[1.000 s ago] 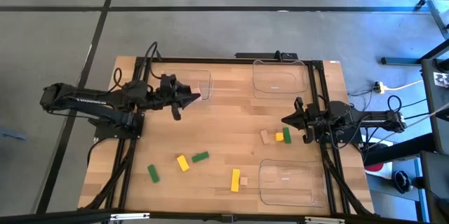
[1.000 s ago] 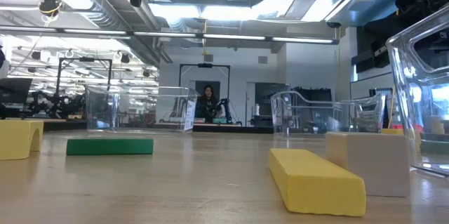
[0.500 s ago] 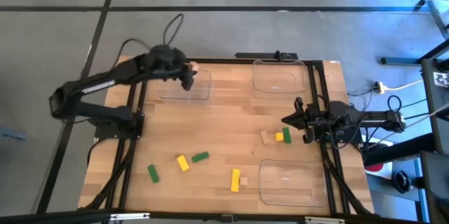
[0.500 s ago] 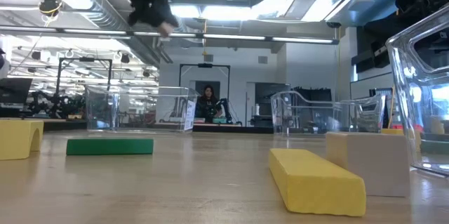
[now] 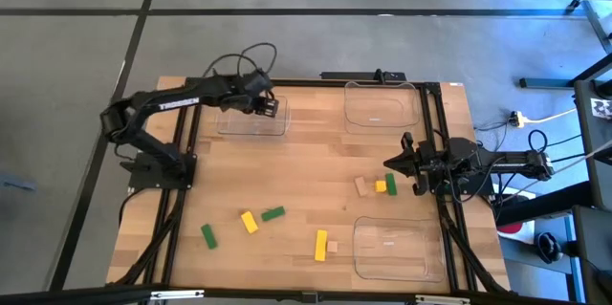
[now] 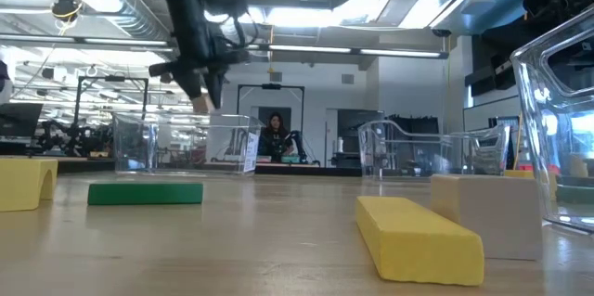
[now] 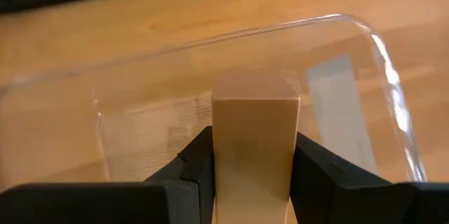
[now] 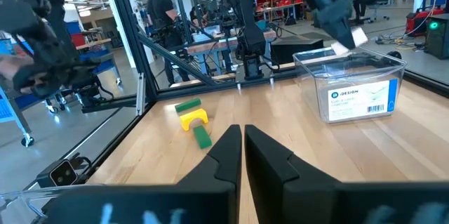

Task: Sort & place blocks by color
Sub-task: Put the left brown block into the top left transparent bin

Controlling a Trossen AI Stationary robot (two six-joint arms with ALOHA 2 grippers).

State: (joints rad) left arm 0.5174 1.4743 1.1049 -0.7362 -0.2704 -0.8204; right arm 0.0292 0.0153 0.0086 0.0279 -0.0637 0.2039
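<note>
risk from above: left gripper [image 5: 271, 107] hangs over the clear tray [image 5: 251, 125], right gripper [image 5: 394, 163] waits shut by the mixed blocks; wrist-on, its fingers clamp a tan block [image 7: 256, 140] that, released high, might bounce out.

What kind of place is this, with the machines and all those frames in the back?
Most likely a robotics lab or workshop. Beyond the wooden table stand more metal frames and robot arms, a person works among benches, and bare ducts run overhead.
</note>
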